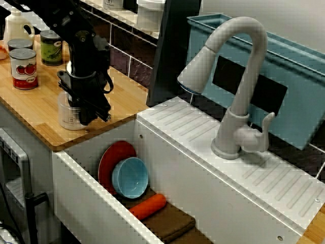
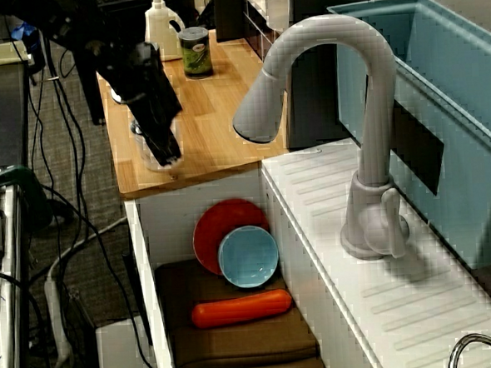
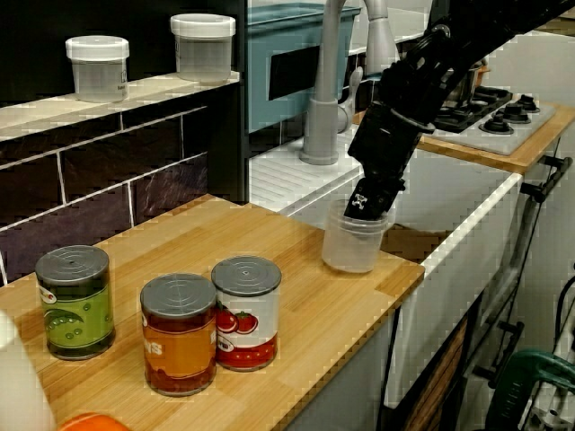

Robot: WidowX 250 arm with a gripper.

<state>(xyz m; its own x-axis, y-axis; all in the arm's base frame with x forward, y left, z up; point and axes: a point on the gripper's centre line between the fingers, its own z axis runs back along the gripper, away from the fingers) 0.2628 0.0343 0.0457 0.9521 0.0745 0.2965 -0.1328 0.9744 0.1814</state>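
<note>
Gripper: the black gripper (image 3: 368, 208) points down at the rim of a clear plastic cup (image 3: 352, 247). Its tip is at the cup's mouth, and seems to dip just inside.
Fingers: dark and bunched against the cup in all three views, so I cannot tell whether they are apart, together or clamped on the rim.
Cup: upright on the wooden counter (image 3: 296, 269), near the corner where the counter meets the sink (image 1: 91, 203).
Cans: seen from the countertop, a tomato can (image 3: 245, 312) and an orange-labelled can (image 3: 178, 334) stand side by side. A green-labelled can (image 3: 75, 302) stands near them, and all three are well apart from the cup.
In the sink: a red plate (image 1: 112, 157) leans on the end wall. A blue bowl (image 1: 131, 178) is propped against it, and an orange carrot (image 1: 147, 206) lies on a brown cloth (image 1: 172, 223).
Behind the sink: a grey faucet (image 1: 238, 91) arches over the basin, with a blue bin (image 1: 284, 76) beyond it.
</note>
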